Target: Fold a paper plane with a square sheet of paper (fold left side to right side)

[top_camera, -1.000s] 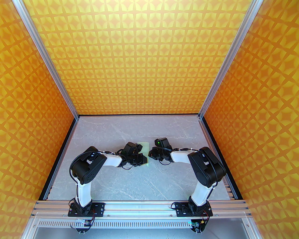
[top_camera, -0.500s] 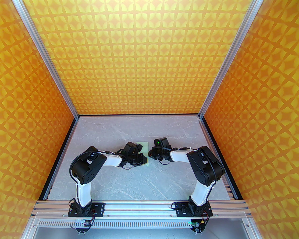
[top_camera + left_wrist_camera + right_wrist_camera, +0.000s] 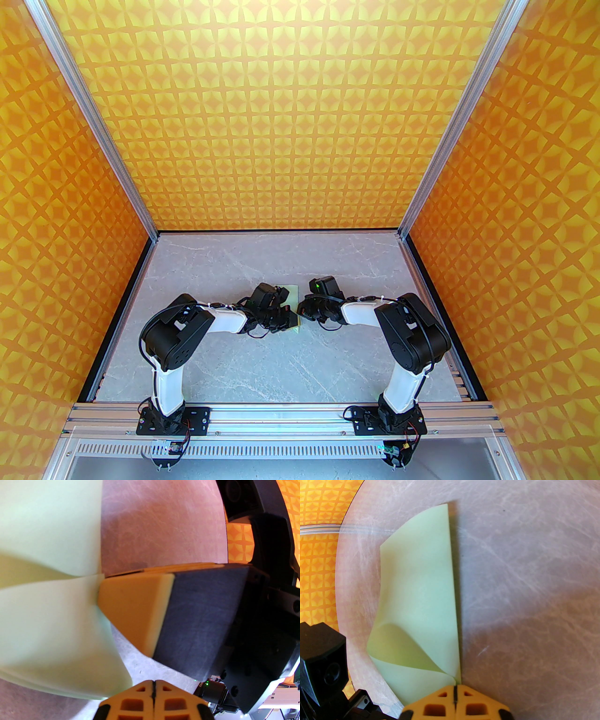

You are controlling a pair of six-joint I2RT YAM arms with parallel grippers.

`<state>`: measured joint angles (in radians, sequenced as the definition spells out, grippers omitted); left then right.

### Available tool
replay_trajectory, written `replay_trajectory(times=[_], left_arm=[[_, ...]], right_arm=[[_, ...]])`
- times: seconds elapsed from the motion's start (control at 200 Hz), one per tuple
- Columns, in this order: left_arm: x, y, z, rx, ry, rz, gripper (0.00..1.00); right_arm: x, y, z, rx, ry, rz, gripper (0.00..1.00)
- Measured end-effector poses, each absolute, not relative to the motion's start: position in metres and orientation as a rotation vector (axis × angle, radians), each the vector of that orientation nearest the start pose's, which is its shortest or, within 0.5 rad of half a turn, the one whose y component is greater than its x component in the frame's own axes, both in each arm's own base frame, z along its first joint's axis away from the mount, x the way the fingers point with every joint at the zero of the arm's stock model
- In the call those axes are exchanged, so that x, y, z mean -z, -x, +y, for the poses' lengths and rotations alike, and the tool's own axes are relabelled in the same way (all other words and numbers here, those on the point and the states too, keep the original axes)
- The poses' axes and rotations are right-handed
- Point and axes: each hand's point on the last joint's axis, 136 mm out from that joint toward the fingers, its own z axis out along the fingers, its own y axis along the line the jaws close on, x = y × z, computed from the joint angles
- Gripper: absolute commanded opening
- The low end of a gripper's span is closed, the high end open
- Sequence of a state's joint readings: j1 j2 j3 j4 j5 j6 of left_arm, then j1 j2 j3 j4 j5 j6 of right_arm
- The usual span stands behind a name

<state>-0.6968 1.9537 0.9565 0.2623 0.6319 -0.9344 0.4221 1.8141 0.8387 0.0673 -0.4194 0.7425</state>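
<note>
The square sheet of paper (image 3: pixel 294 296) is pale mint green and lies mid-table between both grippers, its left part curled over toward the right. In the right wrist view the paper (image 3: pixel 421 592) shows a rolled flap near its bottom corner, which runs into the tips of my right gripper (image 3: pixel 454 687), shut on it. In the left wrist view the paper (image 3: pixel 46 625) bulges at the left, and the right gripper's orange fingertip (image 3: pixel 133 609) meets its edge. My left gripper (image 3: pixel 153 684) is shut, its tips beside the flap's lower corner. From above, the left gripper (image 3: pixel 287 313) covers the paper's left side and the right gripper (image 3: pixel 301 310) touches its right edge.
The grey marbled table (image 3: pixel 281 365) is walled by orange patterned panels (image 3: pixel 290 140) at the back and sides. An aluminium rail (image 3: pixel 281 415) carries both arm bases at the near edge. The left arm's wrist housing (image 3: pixel 321 662) sits close to the paper's left.
My left gripper has shifted a little to the right over the paper and its jaws have closed fully. Less of the paper shows from above. The right arm has barely moved.
</note>
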Motion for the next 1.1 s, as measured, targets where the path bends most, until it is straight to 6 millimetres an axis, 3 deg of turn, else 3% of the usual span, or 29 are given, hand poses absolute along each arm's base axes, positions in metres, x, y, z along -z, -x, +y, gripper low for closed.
replay_trajectory(times=[0.405, 1.1], left_arm=[[-0.027, -0.284, -0.370, 1.417, -0.046, 2.707, 0.04], [-0.027, -0.284, -0.370, 1.417, -0.045, 2.708, 0.04]], right_arm=[[-0.018, -0.348, 0.233, -0.971, -0.231, 2.643, 0.00], [-0.019, -0.348, 0.233, -0.965, -0.218, 2.647, 0.00]])
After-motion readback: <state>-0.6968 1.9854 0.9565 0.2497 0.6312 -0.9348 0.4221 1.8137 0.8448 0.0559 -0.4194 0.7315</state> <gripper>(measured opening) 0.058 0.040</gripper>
